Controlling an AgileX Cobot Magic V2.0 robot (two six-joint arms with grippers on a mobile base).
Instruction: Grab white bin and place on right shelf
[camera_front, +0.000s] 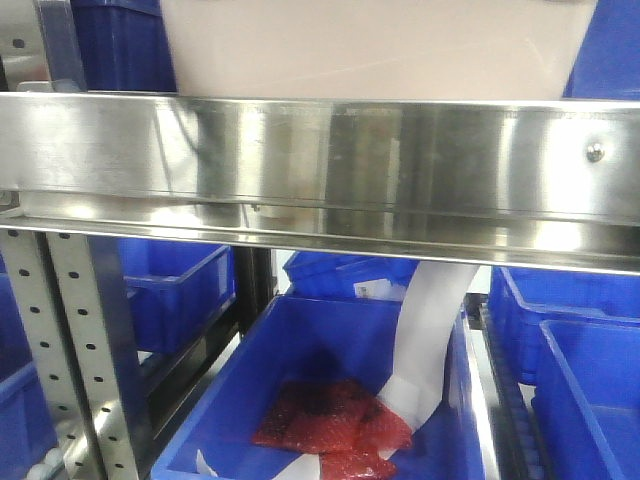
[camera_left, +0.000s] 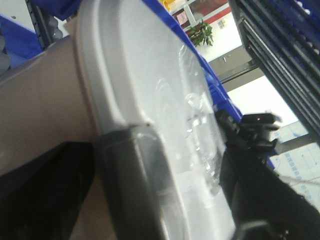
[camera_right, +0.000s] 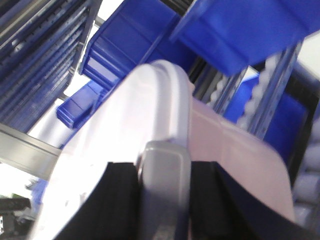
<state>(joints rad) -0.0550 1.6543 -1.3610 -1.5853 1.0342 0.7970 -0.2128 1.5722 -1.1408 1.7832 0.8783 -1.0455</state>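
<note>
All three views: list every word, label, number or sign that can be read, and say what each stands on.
No text can be read.
On the small white label in the rear blue bin, front view: too small to read.
On the wall poster behind the racks, left wrist view: print blurred, unreadable.
On the white paper strip: blank.
On the white bin: no lettering shows.

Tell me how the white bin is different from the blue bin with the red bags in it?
The white bin is pale and a bit pinkish; the blue bin is bright blue. The white bin is above the shiny shelf beam; the blue bin is below it. The white bin has a lid; the blue bin is open, showing red bags. Both look like plastic boxes.
</note>
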